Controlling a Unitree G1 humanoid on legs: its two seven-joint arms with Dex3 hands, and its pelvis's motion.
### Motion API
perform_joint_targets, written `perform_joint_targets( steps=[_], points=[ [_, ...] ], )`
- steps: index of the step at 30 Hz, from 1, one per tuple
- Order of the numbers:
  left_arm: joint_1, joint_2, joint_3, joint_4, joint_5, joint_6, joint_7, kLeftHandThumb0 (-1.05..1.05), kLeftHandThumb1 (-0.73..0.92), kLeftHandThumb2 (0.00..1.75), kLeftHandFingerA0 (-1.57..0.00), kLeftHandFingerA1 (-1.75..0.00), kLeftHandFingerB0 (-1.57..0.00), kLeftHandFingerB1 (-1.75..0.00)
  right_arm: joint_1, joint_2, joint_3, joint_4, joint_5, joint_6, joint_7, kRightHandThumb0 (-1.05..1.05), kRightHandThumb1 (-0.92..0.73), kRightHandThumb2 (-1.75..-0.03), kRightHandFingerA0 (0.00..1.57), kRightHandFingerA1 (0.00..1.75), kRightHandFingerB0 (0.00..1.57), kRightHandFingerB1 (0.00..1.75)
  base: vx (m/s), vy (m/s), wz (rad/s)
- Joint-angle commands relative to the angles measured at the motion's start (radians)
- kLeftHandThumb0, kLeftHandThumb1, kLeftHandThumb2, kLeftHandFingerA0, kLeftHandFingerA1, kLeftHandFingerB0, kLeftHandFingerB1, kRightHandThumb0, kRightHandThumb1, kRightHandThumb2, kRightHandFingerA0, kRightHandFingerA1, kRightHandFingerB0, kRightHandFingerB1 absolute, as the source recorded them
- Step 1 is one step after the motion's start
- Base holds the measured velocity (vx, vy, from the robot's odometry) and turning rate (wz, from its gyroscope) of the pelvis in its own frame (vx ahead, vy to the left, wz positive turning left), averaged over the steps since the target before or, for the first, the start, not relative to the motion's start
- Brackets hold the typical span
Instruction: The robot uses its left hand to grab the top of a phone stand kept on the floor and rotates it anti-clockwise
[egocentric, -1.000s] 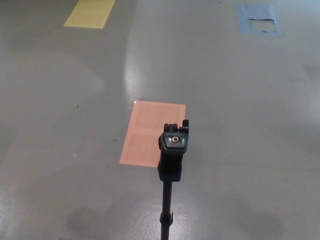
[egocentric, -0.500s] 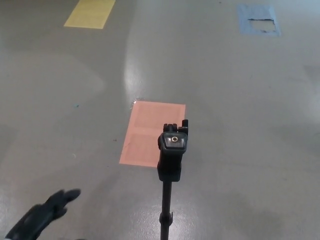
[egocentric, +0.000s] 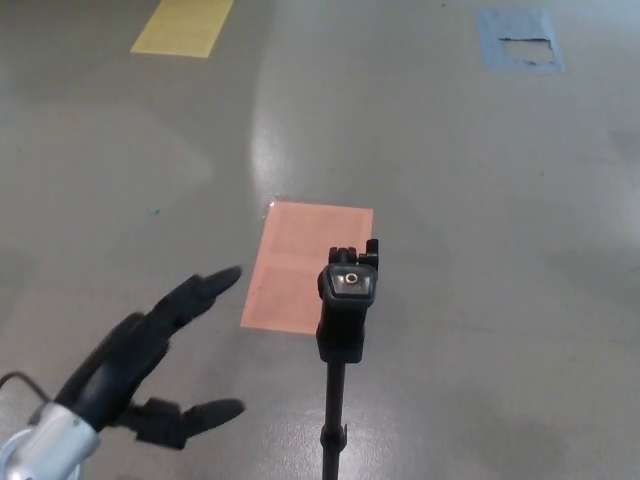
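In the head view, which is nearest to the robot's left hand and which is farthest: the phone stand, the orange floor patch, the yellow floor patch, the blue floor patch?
From the left hand, open at lower left:
1. Phone stand, just to its right; orange floor patch, just beyond the fingertips. Too close to call.
2. Yellow floor patch, far ahead, top left.
3. Blue floor patch, top right, farthest.

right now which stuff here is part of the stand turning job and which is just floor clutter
Part of the job:
- phone stand, upright on its pole, untouched
- left hand, open, fingers spread, left of the stand and apart from it

Just lying about:
- orange floor patch behind the stand
- yellow floor patch, far left
- blue floor patch, far right
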Motion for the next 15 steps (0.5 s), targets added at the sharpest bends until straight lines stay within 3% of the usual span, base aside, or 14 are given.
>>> perform_joint_targets(
  steps=[1, 2, 8, 9, 11, 12, 13, 14, 15],
  points=[
    [0.005, -0.025, -0.029, -0.381, -0.018, 0.108, -0.032, -0.58, 0.4, 0.73, -0.05, -0.29, -0.05, -0.22, -0.003, -0.01, 0.008, 0.012, -0.008, 0.002, -0.007, -0.44, -0.76, -0.63, 0.65, 0.46, 0.22, 0.28, 0.0, 0.0, 0.0],
    [-0.003, -0.026, -0.031, -0.39, -0.012, 0.112, -0.033, -0.59, 0.4, 0.73, -0.05, -0.28, -0.05, -0.21, -0.003, -0.009, 0.007, 0.013, -0.007, 0.003, -0.006, -0.32, -0.54, -1.0, 0.55, 0.67, 0.07, 0.45, 0.0, 0.0, 0.0],
    [-0.052, -0.041, -0.044, -0.448, -0.006, 0.15, -0.037, -0.66, 0.4, 0.72, -0.09, -0.25, -0.09, -0.16, -0.005, -0.01, 0.011, 0.015, -0.008, 0.005, -0.003, -0.32, -0.54, -1.0, 0.54, 0.66, 0.08, 0.46, 0.0, 0.0, 0.0],
    [-0.057, -0.043, -0.048, -0.455, -0.005, 0.156, -0.038, -0.63, 0.39, 0.75, -0.06, -0.27, -0.07, -0.21, -0.004, -0.011, 0.011, 0.014, -0.009, 0.005, -0.002, -0.44, -0.75, -0.62, 0.64, 0.46, 0.23, 0.28, 0.0, 0.0, 0.0],
    [-0.068, -0.048, -0.057, -0.477, 0.0, 0.17, -0.038, -0.62, 0.41, 0.73, -0.05, -0.29, -0.07, -0.22, 0.0, -0.011, 0.012, 0.013, -0.01, 0.002, 0.001, -0.44, -0.75, -0.62, 0.65, 0.49, 0.24, 0.29, 0.0, 0.0, 0.0],
    [-0.073, -0.051, -0.062, -0.49, 0.004, 0.175, -0.037, -0.57, 0.51, 0.59, -0.07, -0.25, -0.06, -0.22, -0.001, -0.01, 0.012, 0.015, -0.01, 0.002, 0.002, -0.44, -0.75, -0.63, 0.65, 0.5, 0.24, 0.29, 0.0, 0.0, 0.0],
    [-0.077, -0.053, -0.065, -0.497, 0.005, 0.178, -0.037, -0.57, 0.51, 0.59, -0.07, -0.25, -0.06, -0.22, -0.001, -0.01, 0.011, 0.016, -0.009, 0.002, 0.002, -0.44, -0.75, -0.63, 0.65, 0.5, 0.24, 0.29, 0.0, 0.0, 0.0],
    [-0.082, -0.058, -0.071, -0.506, 0.01, 0.183, -0.036, -0.68, 0.41, 0.73, -0.09, -0.25, -0.11, -0.21, -0.003, -0.009, 0.011, 0.016, -0.01, 0.003, 0.003, -0.51, -0.63, -0.85, 0.59, 0.6, 0.18, 0.4, 0.0, 0.0, 0.0],
    [-0.087, -0.063, -0.077, -0.517, 0.015, 0.191, -0.035, -0.68, 0.41, 0.73, -0.09, -0.25, -0.11, -0.21, -0.004, -0.01, 0.01, 0.017, -0.01, 0.004, 0.004, -0.51, -0.63, -0.85, 0.59, 0.6, 0.18, 0.4, 0.0, 0.0, 0.0]
  ],
)
